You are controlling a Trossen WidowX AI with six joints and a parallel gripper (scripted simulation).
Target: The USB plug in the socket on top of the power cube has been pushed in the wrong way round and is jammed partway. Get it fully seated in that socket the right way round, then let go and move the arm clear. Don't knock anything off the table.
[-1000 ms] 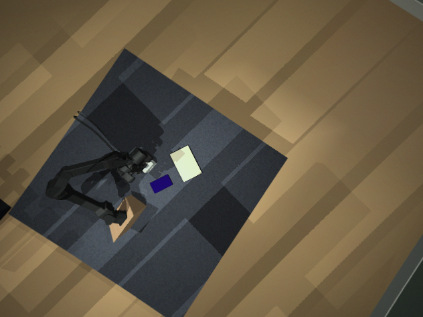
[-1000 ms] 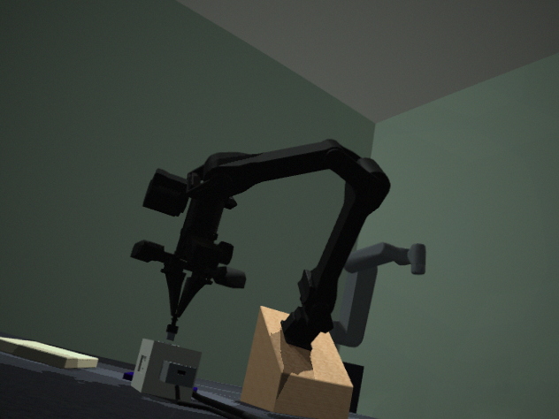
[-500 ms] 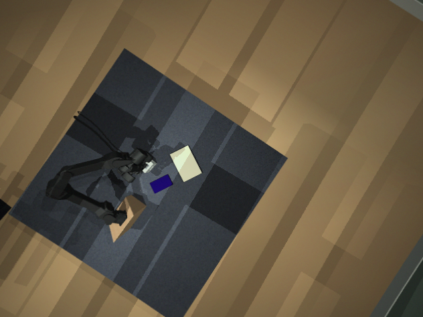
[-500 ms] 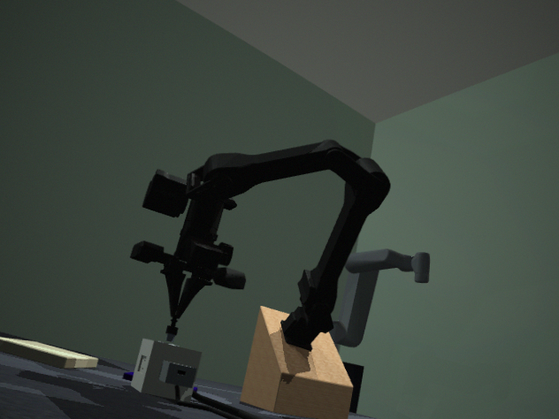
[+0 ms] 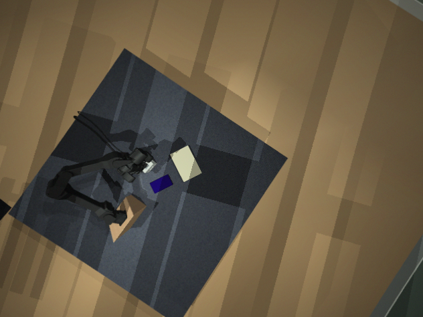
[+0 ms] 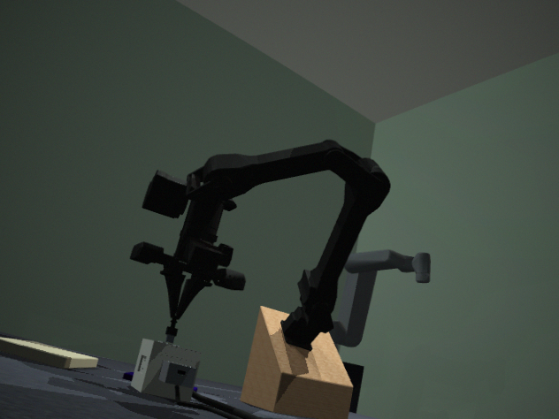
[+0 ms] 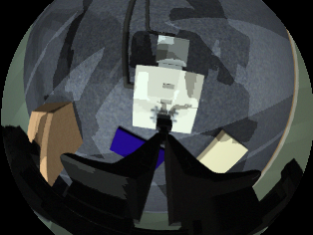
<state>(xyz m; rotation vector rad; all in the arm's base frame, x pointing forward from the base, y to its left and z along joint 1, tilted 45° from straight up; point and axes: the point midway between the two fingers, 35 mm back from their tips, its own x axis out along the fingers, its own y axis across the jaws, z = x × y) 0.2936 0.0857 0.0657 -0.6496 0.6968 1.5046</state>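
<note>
The pale power cube [image 5: 148, 166] [image 6: 152, 377] [image 7: 150, 95] stands upright on the dark table. My gripper [image 6: 174, 317] [image 7: 162, 137] points down over its top and is shut on the dark body of the USB plug [image 6: 171, 330] [image 7: 163, 122]. The plug is upright, close above the cube's top. In the exterior view a short length of its metal end shows between the dark body and the cube. Whether the tip is inside the socket, and which way round it is, cannot be told. Slots show on the cube's top in the wrist view, beyond the plug.
A grey block [image 6: 176, 373] [image 7: 172, 49] with dark cables [image 5: 97, 130] [image 7: 127, 50] sits against the cube's side. A blue block [image 5: 160, 184] [image 7: 127, 144] and a cream slab [image 5: 186, 163] [image 6: 45, 351] [image 7: 224, 151] lie nearby. A wooden wedge [image 5: 119, 228] [image 6: 262, 365] [image 7: 57, 134] stands by the arm's base.
</note>
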